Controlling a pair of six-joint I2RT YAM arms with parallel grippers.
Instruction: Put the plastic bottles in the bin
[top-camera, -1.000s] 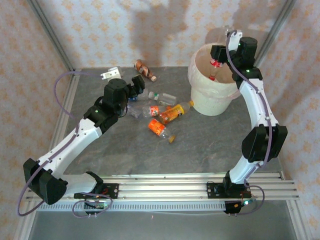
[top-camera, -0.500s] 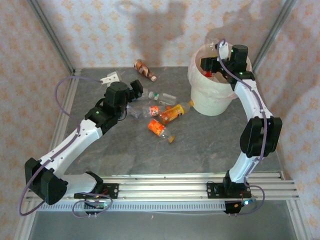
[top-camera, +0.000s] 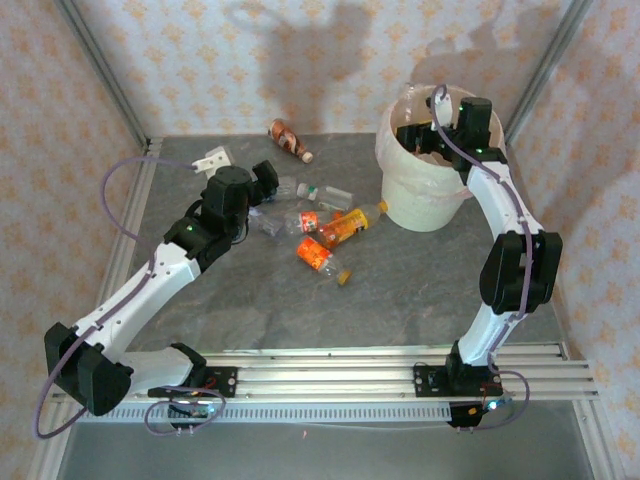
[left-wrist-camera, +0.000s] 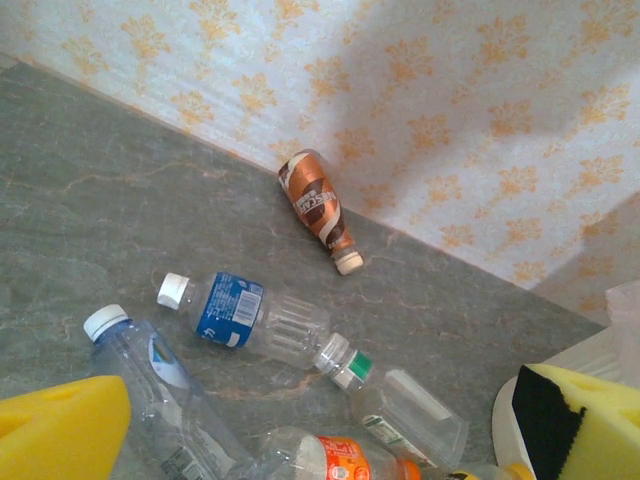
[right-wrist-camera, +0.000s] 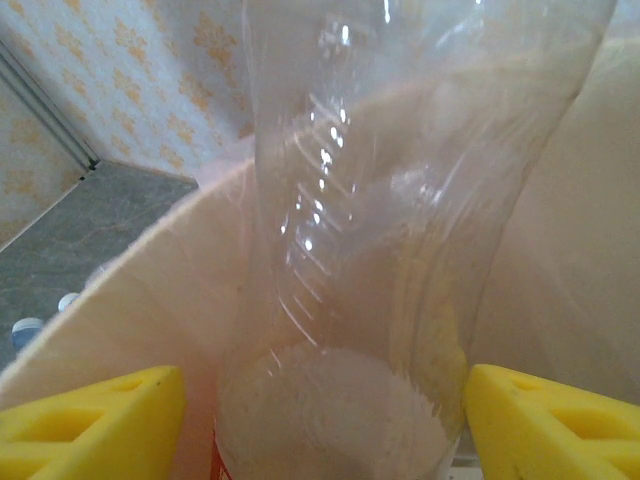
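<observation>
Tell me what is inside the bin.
A clear bottle is in the mouth of the bin, between the pads of the right gripper. Bottle and gripper cover the bin's floor, so anything lower cannot be seen.

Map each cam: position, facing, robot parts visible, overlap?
Top external: fixed above and behind, looking down on the table; both arms, left gripper by the bottles, right gripper at the bin.
Left wrist: looks down toward the back wall at the brown bottle; its yellow fingers.
Right wrist: looks into the bin past a clear bottle; its yellow fingers.
Shared: top and left wrist both see the brown bottle.
</observation>
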